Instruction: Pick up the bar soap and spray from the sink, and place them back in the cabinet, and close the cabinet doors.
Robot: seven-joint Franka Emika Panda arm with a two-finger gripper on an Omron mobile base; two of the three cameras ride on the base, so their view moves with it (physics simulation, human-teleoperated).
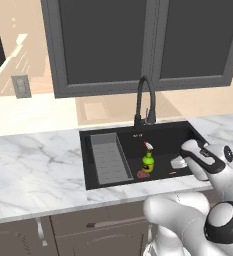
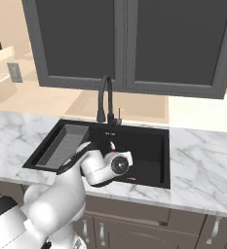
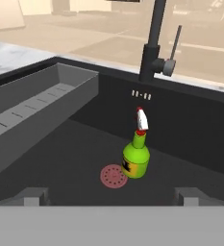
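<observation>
The spray is standing upright on the floor of the black sink, just beside the dark-red drain disc and well apart from the basin walls. The grey ribbed tray is filling the sink's left side, leaving the right part open. The bar soap is lying near the sink's front edge. The hand is hanging inside the basin, its fingertips spread wide and holding nothing. The black faucet is arching up from the sink's back rim.
</observation>
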